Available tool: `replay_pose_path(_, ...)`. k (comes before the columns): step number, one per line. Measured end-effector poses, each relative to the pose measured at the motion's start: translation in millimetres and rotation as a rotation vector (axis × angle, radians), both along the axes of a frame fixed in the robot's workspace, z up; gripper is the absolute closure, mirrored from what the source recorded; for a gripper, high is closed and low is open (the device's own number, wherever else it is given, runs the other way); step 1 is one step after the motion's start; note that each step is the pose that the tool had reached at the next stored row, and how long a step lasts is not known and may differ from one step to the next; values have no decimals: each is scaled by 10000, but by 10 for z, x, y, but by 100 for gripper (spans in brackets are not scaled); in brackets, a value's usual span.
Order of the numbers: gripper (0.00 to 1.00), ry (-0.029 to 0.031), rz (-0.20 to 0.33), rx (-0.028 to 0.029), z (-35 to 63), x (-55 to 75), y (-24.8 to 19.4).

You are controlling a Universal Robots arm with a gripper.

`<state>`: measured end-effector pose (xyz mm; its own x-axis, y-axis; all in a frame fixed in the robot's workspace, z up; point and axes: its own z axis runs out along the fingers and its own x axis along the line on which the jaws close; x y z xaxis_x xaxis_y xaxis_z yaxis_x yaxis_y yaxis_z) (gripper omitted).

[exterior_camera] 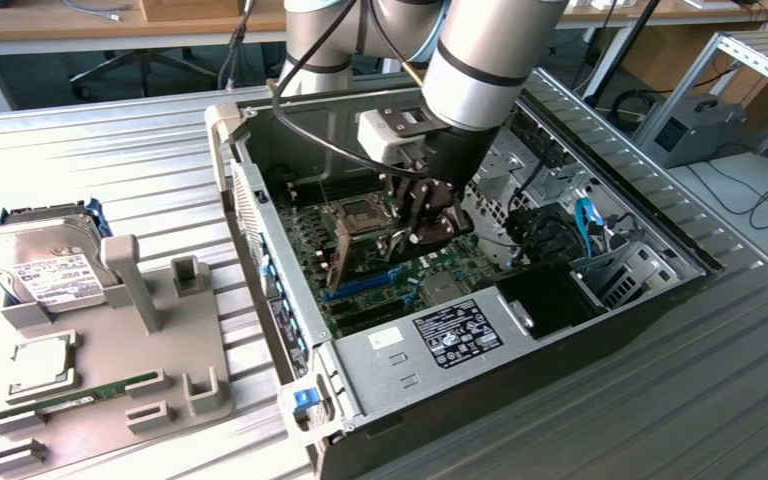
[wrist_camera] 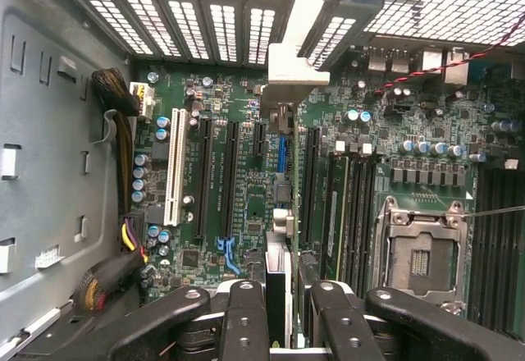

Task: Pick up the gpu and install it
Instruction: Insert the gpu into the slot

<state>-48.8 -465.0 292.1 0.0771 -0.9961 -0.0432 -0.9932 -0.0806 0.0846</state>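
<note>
The gpu point(exterior_camera: 341, 248) is pinched edge-up in my fingers point(wrist_camera: 289, 308), inside the open computer case point(exterior_camera: 651, 250), just over the green board's point(wrist_camera: 246, 156) slots. Picked up; not plugged in yet.

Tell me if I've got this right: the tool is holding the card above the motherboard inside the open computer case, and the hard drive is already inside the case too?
Not quite. The hard drive sits outside the computer case, on the grey holder at the exterior view's left. The rest holds: the tool grips the card above the motherboard.

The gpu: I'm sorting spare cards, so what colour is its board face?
Green, clearest in the exterior view: gpu held upright over the motherboard.
</note>
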Motion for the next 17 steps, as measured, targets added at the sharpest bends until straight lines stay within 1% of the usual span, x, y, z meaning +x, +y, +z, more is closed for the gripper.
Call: replay_pose_path(17,74,0,-1,0,-52,-12,-1)
